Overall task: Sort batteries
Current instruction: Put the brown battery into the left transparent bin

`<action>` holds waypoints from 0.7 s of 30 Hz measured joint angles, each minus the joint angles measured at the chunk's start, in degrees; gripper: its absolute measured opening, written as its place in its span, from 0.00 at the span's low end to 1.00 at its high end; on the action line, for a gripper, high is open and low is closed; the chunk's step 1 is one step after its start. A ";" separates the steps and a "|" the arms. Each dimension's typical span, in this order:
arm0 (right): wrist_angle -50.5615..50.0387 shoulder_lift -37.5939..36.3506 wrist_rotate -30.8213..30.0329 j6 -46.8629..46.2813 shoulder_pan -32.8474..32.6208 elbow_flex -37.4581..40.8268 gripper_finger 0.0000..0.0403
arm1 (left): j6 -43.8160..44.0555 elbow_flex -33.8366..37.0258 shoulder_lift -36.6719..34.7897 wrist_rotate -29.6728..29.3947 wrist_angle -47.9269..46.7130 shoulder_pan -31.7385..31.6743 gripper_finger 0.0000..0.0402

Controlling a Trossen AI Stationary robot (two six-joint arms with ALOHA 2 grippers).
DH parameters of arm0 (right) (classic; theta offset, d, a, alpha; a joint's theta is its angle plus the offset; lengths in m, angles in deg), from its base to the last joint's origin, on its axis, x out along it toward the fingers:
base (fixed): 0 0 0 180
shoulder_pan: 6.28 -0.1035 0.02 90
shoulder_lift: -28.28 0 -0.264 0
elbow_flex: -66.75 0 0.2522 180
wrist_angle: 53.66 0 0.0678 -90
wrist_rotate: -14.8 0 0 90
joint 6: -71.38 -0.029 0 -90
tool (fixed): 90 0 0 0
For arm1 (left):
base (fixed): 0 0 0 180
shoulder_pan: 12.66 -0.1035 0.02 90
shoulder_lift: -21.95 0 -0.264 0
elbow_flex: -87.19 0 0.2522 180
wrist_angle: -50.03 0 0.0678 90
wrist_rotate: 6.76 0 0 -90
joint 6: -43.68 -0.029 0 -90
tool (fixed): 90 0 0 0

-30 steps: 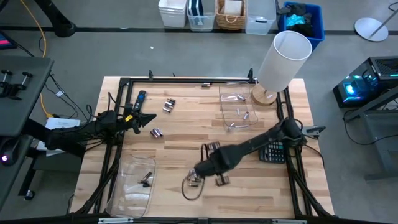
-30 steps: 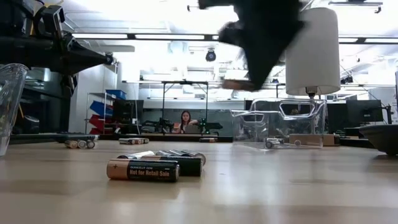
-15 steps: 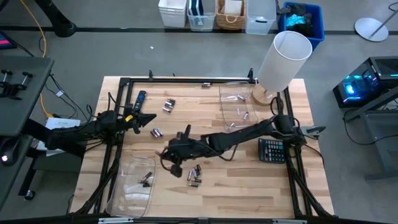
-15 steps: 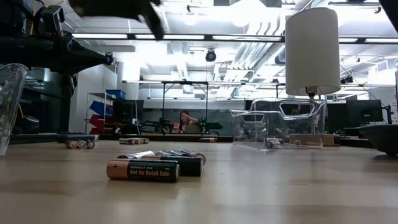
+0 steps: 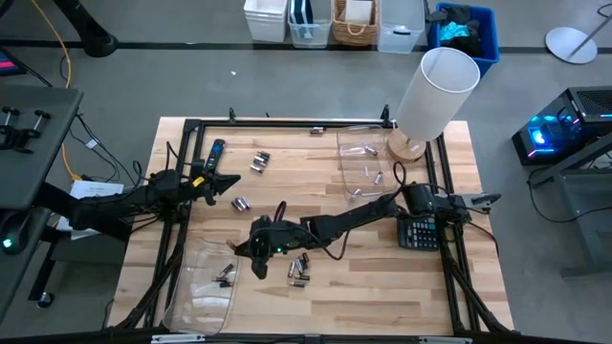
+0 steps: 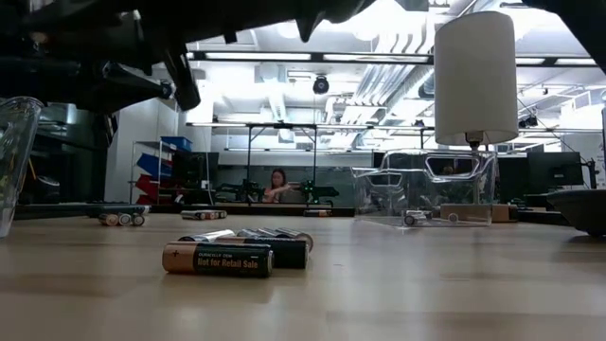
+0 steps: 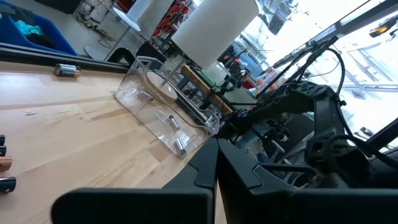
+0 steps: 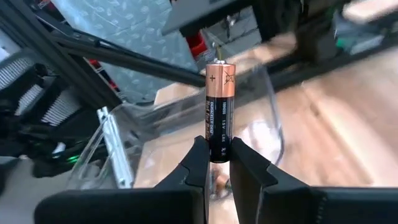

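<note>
High view, right arm: it reaches across the worktop [image 5: 382, 287] from 3 o'clock; the right gripper [image 5: 256, 250] hangs near the worktop's middle, just beside the 3 o'clock rim of the near bin [image 5: 203, 279].
High view, batteries: a loose cluster [image 5: 299, 270] lies just at 4 o'clock of that gripper; a group of three sits at 12 o'clock of it, another group [image 5: 258, 161] toward 1 o'clock.
High view, bins: the near bin holds a few dark cells; the far bin [image 5: 365, 162] at 1 o'clock holds silvery ones.
High view, left arm: parked at 9 o'clock, left gripper [image 5: 228, 182] clear of everything.
Low view: two dark cells [image 6: 237, 254] lie side by side in front; the arms show only as dark shapes overhead.
Left wrist view: its jaws are clenched on nothing; the far bin [image 7: 163, 118] lies ahead.
Right wrist view: the jaws grasp a copper-topped battery [image 8: 220, 111] by its lower end, upright, plus end up; the clear near bin [image 8: 186, 137] lies just beyond.
Step in hand: carry the dark cell to the near bin, I judge.
Doing it well: bring the cell fully past the rim before releasing; lower it first, since a long drop could bounce it out; the grip sits low, so avoid quick swings.
</note>
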 joint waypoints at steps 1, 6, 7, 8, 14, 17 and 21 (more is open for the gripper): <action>-0.14 0.02 0.52 -0.99 0.00 0.02 0.07 | 0.00 0.02 -0.02 0.00 0.00 0.02 0.00; 0.57 0.03 1.27 -1.27 0.21 0.00 0.07 | 0.00 0.00 -0.02 0.00 0.01 0.00 0.00; 0.85 0.37 1.85 -1.43 0.31 0.00 0.07 | 0.00 0.01 -0.02 -0.01 0.00 0.00 0.00; 1.48 0.66 2.68 -1.67 0.40 -0.02 0.07 | 0.00 0.01 -0.02 0.00 0.02 0.00 0.00; 6.15 3.11 5.03 -2.27 0.76 0.04 0.07 | 0.00 0.00 -0.02 0.00 0.02 0.00 0.00; 7.82 2.97 4.16 -5.08 0.91 -0.02 0.07 | 0.00 0.01 -0.02 -0.02 0.02 0.00 0.00; 8.28 3.02 3.96 -6.93 1.36 0.00 0.07 | 0.00 0.00 -0.02 0.00 0.00 0.00 0.00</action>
